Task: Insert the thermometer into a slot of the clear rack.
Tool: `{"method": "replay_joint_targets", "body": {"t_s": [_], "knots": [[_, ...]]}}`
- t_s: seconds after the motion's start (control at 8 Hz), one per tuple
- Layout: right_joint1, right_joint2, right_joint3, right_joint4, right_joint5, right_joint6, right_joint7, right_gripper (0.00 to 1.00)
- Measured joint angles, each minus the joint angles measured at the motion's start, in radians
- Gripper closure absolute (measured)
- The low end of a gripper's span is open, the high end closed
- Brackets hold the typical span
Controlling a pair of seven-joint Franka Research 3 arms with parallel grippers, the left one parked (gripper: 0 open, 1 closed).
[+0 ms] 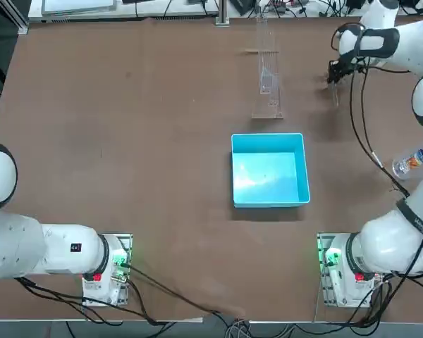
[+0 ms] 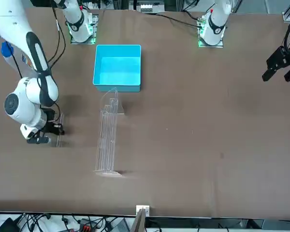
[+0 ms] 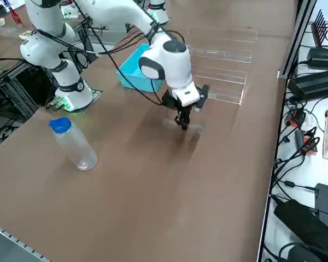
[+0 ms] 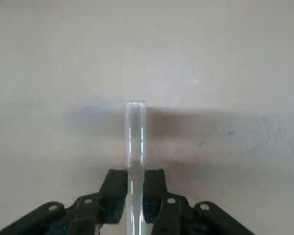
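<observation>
Tool clamps unmarked thermometer above table.

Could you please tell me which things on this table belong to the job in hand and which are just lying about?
For the job:
- thermometer, clamped in the right hand
- clear rack

Lying about:
- blue bin
- plastic bottle

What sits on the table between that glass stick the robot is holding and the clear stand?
Nothing: top view shows only bare brown table between the thermometer in the right tool and the clear rack.
</observation>
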Motion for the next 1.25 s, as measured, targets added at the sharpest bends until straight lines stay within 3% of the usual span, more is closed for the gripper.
{"method": "replay_joint_targets", "body": {"t_s": [0.25,0.5,0.62,0.88,1.25], "knots": [[0.002,-0.080,0.052,0.028,0.002,-0.116,0.092,0.78],[0.005,-0.115,0.135,0.117,0.004,-0.265,0.273,0.78],[0.006,-0.117,0.181,0.147,0.006,-0.286,0.369,0.78],[0.016,-0.109,0.258,0.158,0.007,-0.253,0.537,0.78],[0.085,-0.073,0.274,0.158,0.006,-0.127,0.655,0.78]]}}
